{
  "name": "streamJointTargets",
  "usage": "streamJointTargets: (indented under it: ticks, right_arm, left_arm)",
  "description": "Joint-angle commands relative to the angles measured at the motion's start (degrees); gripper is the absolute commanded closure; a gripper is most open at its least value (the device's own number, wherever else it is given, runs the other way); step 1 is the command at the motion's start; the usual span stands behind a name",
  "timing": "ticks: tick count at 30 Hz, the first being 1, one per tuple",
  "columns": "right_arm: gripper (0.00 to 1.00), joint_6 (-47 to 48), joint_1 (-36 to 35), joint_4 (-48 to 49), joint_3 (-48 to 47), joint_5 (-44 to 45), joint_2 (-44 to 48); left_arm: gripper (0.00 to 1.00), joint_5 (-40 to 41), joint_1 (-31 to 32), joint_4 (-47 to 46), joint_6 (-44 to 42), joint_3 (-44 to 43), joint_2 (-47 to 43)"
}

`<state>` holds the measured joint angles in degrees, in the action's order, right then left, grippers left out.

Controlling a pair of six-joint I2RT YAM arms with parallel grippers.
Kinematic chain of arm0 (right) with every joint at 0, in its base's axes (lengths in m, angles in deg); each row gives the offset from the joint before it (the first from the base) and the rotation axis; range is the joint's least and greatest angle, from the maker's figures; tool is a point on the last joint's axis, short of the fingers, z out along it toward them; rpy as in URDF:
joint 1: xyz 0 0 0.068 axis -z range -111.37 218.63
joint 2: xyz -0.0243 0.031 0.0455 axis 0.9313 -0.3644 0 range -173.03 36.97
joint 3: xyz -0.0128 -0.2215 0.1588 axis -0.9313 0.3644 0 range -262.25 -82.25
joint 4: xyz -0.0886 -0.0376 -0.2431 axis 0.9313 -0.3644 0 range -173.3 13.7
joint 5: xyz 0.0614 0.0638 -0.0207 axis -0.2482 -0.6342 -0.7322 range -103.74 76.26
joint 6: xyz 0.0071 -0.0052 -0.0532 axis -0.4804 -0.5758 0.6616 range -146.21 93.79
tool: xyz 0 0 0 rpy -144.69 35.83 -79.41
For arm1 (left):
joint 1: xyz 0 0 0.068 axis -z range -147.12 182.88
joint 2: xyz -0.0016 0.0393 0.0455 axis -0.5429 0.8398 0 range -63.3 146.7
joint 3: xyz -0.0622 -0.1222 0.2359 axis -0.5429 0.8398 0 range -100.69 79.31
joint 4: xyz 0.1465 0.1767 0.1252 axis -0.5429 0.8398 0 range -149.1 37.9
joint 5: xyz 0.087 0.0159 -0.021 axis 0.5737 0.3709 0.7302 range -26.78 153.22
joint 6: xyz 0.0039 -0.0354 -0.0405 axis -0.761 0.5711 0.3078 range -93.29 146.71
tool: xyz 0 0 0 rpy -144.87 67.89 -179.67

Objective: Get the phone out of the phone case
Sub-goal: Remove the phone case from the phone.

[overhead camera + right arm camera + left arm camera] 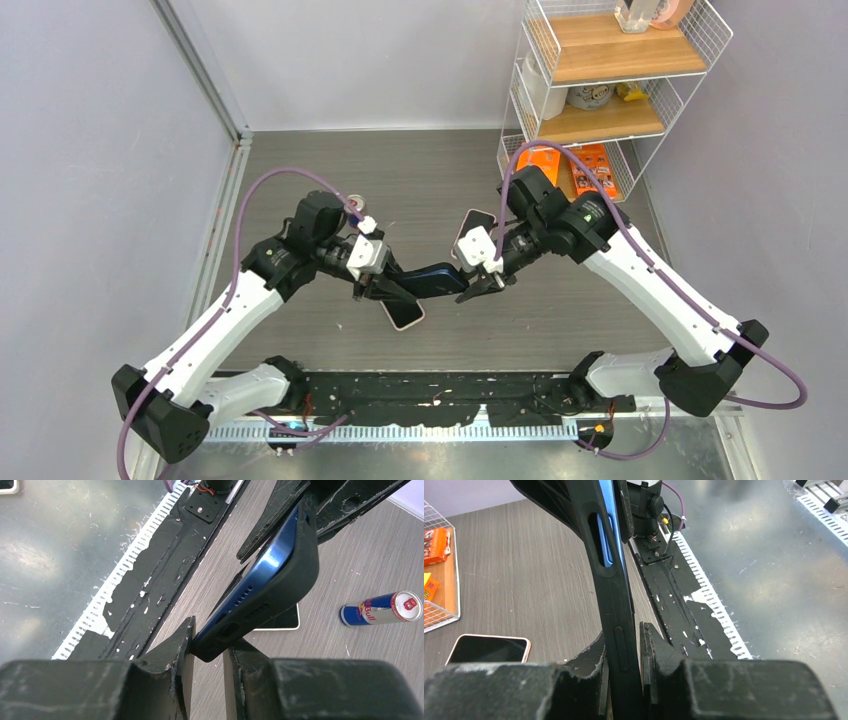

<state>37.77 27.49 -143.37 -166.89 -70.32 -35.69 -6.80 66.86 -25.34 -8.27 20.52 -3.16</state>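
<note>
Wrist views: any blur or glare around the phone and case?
Left wrist: left tool up close is soft, phone case edge beyond it sharp, mild sheen on the metal surface. Right wrist: right tool blurred, bright glint on the blue phone. Top external: even light, all sharp.

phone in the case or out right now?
Partly out. The blue phone sits partly out of the black case, its edge showing along the rim; left gripper and right gripper clamp opposite ends.
</note>
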Motion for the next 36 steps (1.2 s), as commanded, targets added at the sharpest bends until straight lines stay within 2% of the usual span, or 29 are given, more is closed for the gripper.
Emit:
streamJointTargets:
  ticks: [1, 24, 36]
  right_arm:
    - [0.95, 3.04, 1.1, -4.3, -4.21, 0.13, 0.45]
    - [0.95, 11.51, 0.63, -10.01, -8.44, 3.49, -3.32]
    - [0.95, 8.44, 0.63, -8.17, -6.39, 3.63, -2.91]
  left_arm:
    - [1.0, -8.79, 2.04, 10.24, -9.1, -0.68, -1.53]
    - [1.0, -7.02, 2.33, 10.32, -9.58, 0.56, -1.35]
    - [1.0, -5.0, 2.33, 8.29, -8.0, 0.19, -0.9]
